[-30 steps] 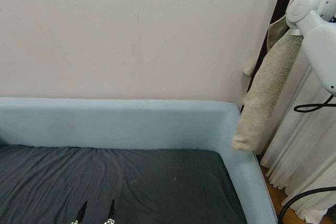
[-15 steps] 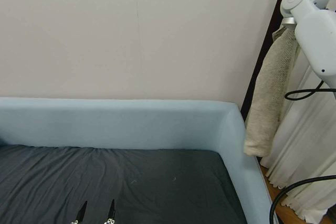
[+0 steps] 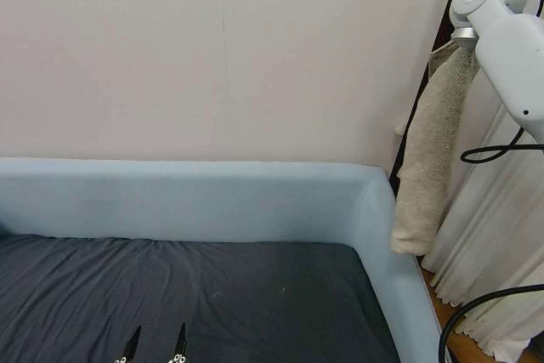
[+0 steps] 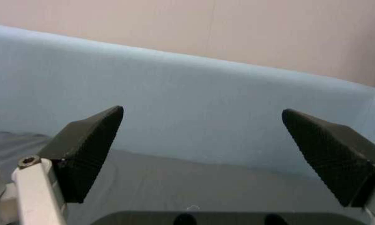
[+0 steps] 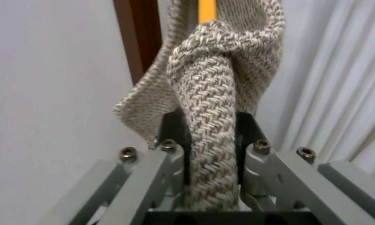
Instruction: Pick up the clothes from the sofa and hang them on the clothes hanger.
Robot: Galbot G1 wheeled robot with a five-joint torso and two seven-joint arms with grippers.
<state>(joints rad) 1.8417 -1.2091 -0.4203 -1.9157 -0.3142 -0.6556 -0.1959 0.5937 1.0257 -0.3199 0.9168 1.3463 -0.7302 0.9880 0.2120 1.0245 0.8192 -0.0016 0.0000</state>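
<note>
Low over the sofa (image 3: 212, 197), our left hand (image 4: 201, 112) is open wide and holds nothing. Up high by the clothes hanger (image 5: 134, 37), our right hand (image 5: 209, 136) still holds the knit sweater (image 5: 213, 79) but is starting to open. We think this is the hanging step: next the sweater must sit over the bar (image 5: 207, 10) before that hand lets go.
</note>
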